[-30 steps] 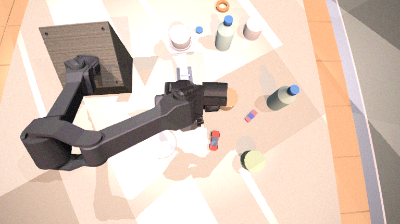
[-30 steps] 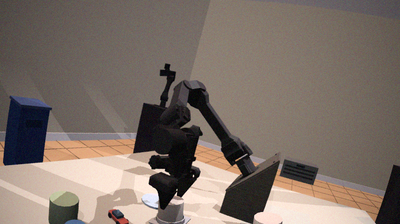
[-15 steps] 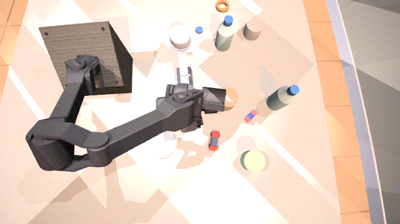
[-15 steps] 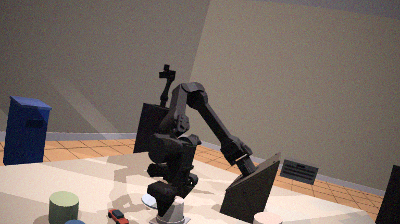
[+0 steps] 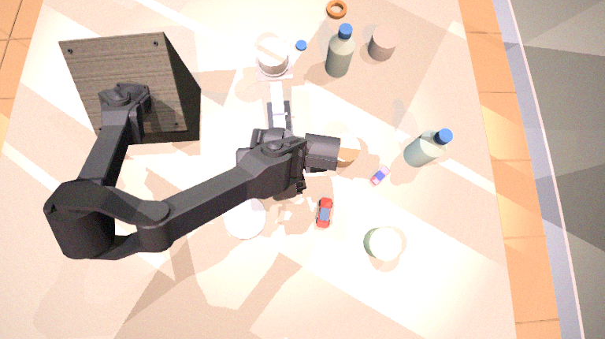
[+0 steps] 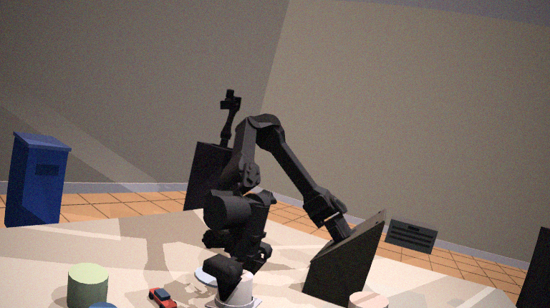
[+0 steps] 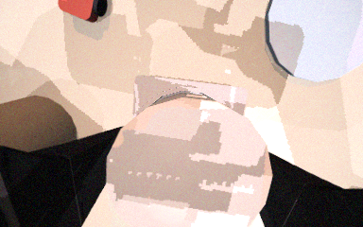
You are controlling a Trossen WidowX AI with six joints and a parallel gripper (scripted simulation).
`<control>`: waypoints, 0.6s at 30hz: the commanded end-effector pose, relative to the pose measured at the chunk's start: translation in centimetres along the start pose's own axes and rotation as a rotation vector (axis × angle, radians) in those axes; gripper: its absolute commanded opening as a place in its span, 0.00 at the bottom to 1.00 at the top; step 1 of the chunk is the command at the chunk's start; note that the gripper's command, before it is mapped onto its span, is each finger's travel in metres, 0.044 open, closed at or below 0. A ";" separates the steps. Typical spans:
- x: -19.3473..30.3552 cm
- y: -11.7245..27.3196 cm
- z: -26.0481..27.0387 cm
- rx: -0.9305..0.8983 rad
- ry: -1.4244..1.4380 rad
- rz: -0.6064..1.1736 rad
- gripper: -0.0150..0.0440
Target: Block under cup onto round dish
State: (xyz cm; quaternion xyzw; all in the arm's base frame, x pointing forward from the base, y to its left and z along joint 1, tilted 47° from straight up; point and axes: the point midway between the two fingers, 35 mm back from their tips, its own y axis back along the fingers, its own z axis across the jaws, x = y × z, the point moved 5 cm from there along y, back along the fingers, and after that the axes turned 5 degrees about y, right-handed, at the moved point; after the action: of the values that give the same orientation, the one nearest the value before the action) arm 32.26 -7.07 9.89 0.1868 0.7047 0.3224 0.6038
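My gripper (image 6: pixel 239 278) (image 7: pixel 184 139) is open around the near cup, with one finger on each side. This cup (image 6: pixel 244 293) (image 7: pixel 189 184) is upright on its end of the balance; its round top hides the fingertips in the wrist view. The arm covers it in the top view. The other cup (image 5: pixel 272 56) stands upright on the far end of the balance (image 5: pixel 276 91). The white round dish (image 5: pixel 244 219) (image 6: pixel 203 276) (image 7: pixel 321 43) lies beside the near end and holds nothing that I can see. A small block shows. Whether the fingers touch the cup is unclear.
Around the balance stand an orange cylinder (image 5: pixel 349 155) (image 7: pixel 33 124), two bottles (image 5: pixel 338 61) (image 5: pixel 421 151), a red car (image 5: pixel 324 213) (image 6: pixel 162 298) (image 7: pixel 77 7), a small block (image 5: pixel 380 175), a green cylinder (image 5: pixel 384 244) (image 6: pixel 87 290) and a pinkish cylinder (image 5: pixel 382 44). A sloped wooden box (image 5: pixel 124 61) carries the arm's base.
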 end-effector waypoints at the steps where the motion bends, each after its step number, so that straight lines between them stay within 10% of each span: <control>1: 0.2 -0.1 -0.1 0.002 0.007 0.005 0.86; 8: 0.2 -0.1 -0.1 0.002 0.007 0.005 0.79; 18: 0.2 0.6 0.1 0.002 0.007 0.008 0.34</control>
State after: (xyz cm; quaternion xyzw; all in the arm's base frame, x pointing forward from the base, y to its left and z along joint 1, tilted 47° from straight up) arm 32.04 -6.91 9.87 0.1897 0.7088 0.3210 0.5989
